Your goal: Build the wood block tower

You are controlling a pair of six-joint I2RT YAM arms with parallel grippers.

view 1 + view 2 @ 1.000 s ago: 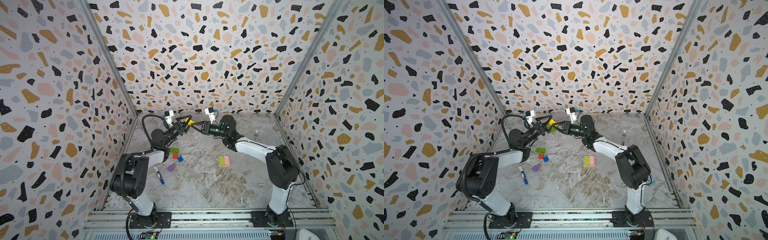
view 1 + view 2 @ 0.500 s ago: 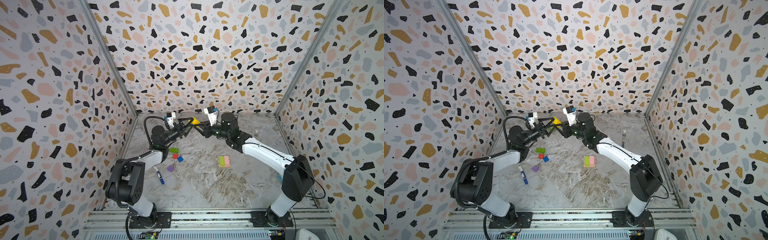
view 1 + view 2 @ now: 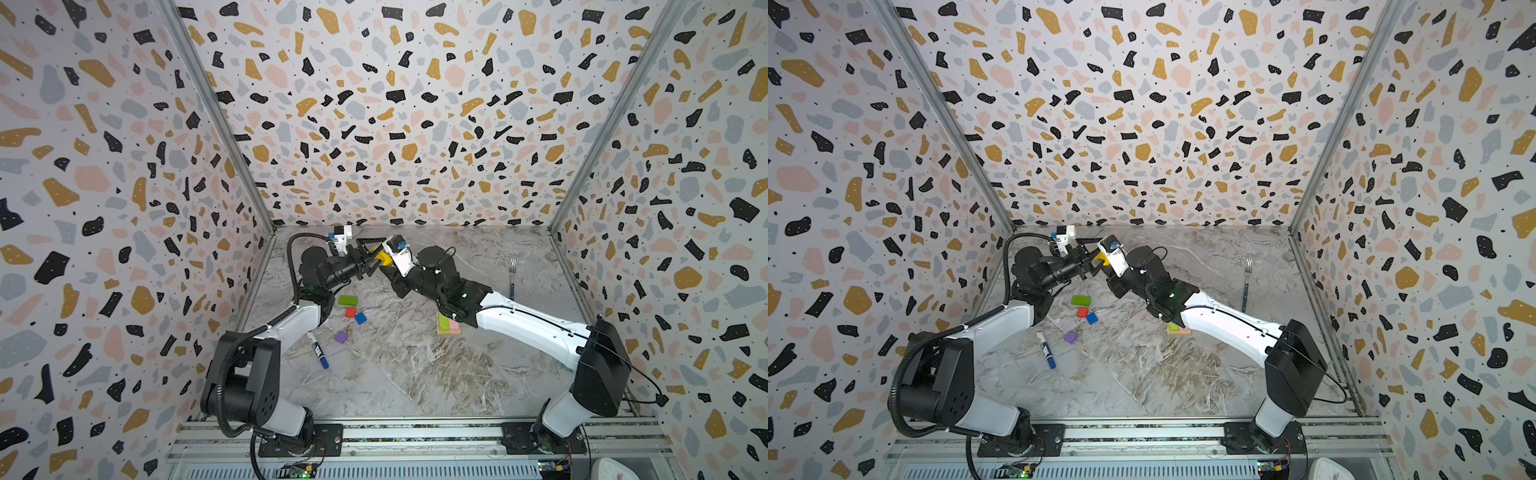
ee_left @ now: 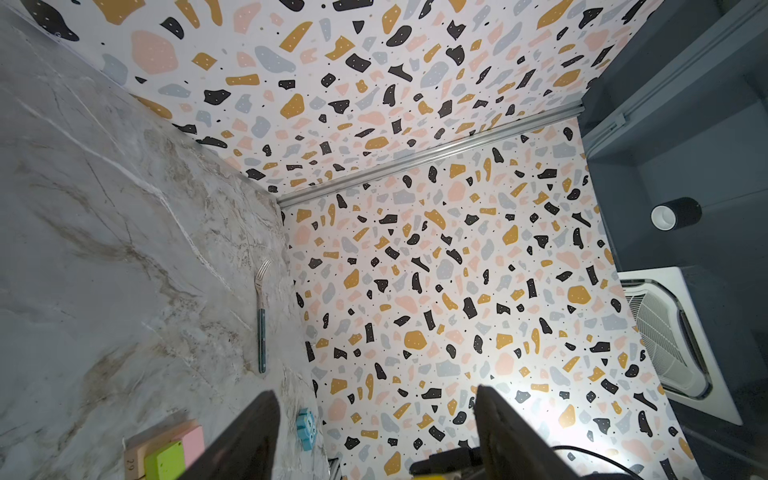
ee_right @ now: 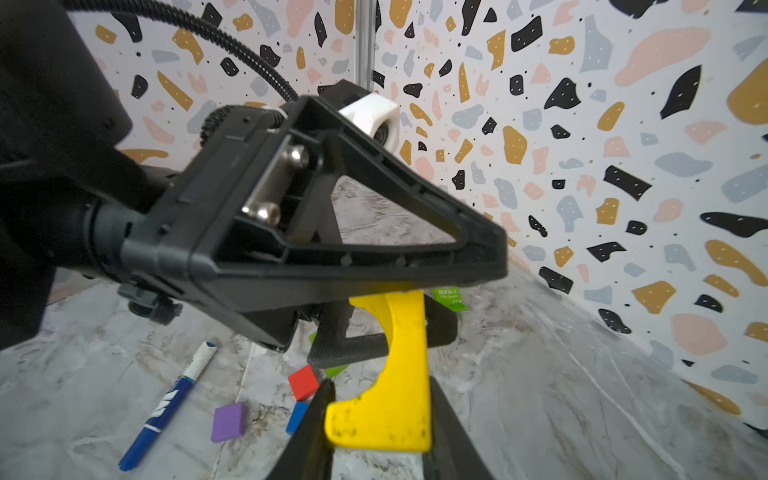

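Observation:
My right gripper (image 5: 380, 386) is shut on one foot of the yellow notched arch (image 5: 395, 395), held above the back middle of the table in both top views (image 3: 384, 258) (image 3: 1100, 258). My left gripper (image 4: 374, 392) faces it, open, with its fingers (image 5: 374, 257) on either side of the arch's far end. The tower (image 3: 449, 326) (image 4: 166, 449) is a tan base with a lime and a pink bar on it, partly hidden under my right arm. Loose on the table are a dark green bar (image 3: 348, 300), a red cube (image 3: 350, 312), a blue cube (image 3: 360, 318) and a purple cube (image 3: 340, 337).
A blue-capped marker (image 3: 318, 355) lies near my left arm. A fork (image 3: 512, 278) lies along the right wall. A green packet (image 5: 446, 297) sits near the back wall behind the arch. Patterned walls close in three sides.
My right arm has stretched out lower across the table while keeping the arch near the left gripper. The left jaws have now come closer together round the arch's end.

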